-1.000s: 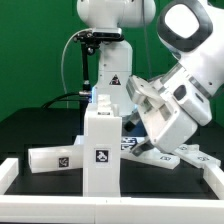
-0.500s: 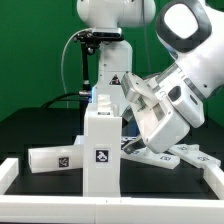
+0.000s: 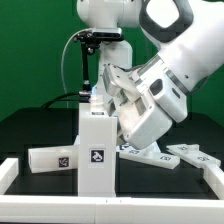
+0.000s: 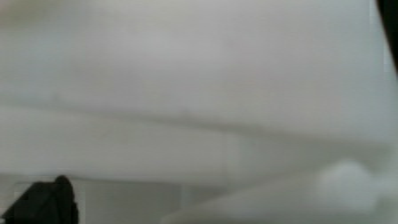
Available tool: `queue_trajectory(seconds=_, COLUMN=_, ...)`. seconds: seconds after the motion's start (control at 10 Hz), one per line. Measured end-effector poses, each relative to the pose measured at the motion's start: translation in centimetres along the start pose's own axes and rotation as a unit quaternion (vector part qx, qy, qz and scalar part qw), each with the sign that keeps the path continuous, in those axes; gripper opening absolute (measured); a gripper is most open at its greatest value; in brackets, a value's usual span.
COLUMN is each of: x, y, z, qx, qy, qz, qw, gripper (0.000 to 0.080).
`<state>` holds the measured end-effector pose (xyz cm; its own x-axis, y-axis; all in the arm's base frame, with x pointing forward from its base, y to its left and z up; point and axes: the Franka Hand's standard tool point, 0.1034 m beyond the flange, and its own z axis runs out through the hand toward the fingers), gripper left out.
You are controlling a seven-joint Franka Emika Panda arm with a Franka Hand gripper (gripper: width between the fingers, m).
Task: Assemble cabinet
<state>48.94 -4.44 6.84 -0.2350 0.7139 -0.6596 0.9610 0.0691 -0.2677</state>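
The cabinet body (image 3: 96, 150), a tall white box with a square tag on its front, stands upright in the middle of the black table. My gripper (image 3: 110, 100) reaches in from the exterior view's right and is against the box's upper part. The box and my big white wrist hide how the jaws stand. The wrist view is filled by a blurred white cabinet surface (image 4: 196, 90), with one dark fingertip (image 4: 54, 202) at its edge. A smaller white tagged cabinet part (image 3: 55, 158) lies on the table at the exterior view's left.
The marker board (image 3: 150, 155) lies flat to the exterior view's right of the box, under my arm. A low white rail (image 3: 40, 204) borders the table's front. The robot's base (image 3: 108, 55) and cables stand behind the box.
My arm has swung toward the exterior view's left and closed in on the cabinet body's upper part. The box has shifted slightly to the exterior view's left.
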Motion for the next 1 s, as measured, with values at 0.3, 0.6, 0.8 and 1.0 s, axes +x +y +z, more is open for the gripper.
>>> queue_trajectory(seconds=0.3, x=0.24, y=-0.22, z=0.18, qx=0.002, qy=0.000, qz=-0.003, qw=1.000, gripper=0.0797)
queue_trajectory(seconds=0.6, x=0.27, y=-0.23, z=0.21, qx=0.002, qy=0.000, qz=-0.003, qw=1.000, gripper=0.0797)
queue_trajectory(seconds=0.8, x=0.28, y=-0.23, z=0.22, qx=0.002, qy=0.000, qz=-0.003, qw=1.000, gripper=0.0797)
queue_trajectory(seconds=1.0, x=0.28, y=-0.23, z=0.22, qx=0.002, qy=0.000, qz=-0.003, qw=1.000, gripper=0.0797)
